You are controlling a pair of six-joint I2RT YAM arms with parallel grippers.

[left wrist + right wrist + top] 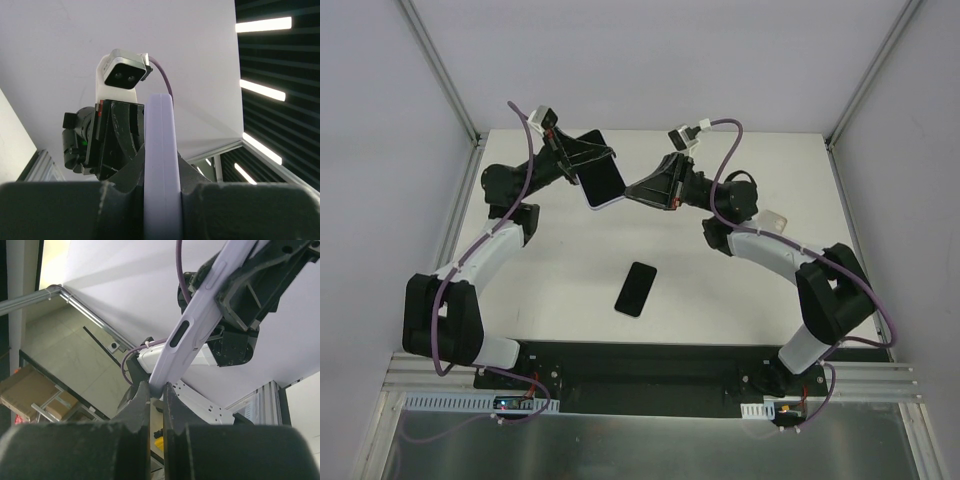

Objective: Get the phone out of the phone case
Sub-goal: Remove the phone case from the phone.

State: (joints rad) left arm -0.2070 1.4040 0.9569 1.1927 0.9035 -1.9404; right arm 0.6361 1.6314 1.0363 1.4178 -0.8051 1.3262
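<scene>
one phone case point(603, 181) between left gripper point(584, 162) and right gripper point(633, 192)

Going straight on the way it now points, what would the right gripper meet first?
The lavender phone case whose corner the right gripper pinches; beyond it, probably the left gripper clamping that case.

The top camera looks down on the table point(720, 290) from high at its near edge. Both wrist cameras face up, close under the case point(161, 165), which all three views share.
</scene>
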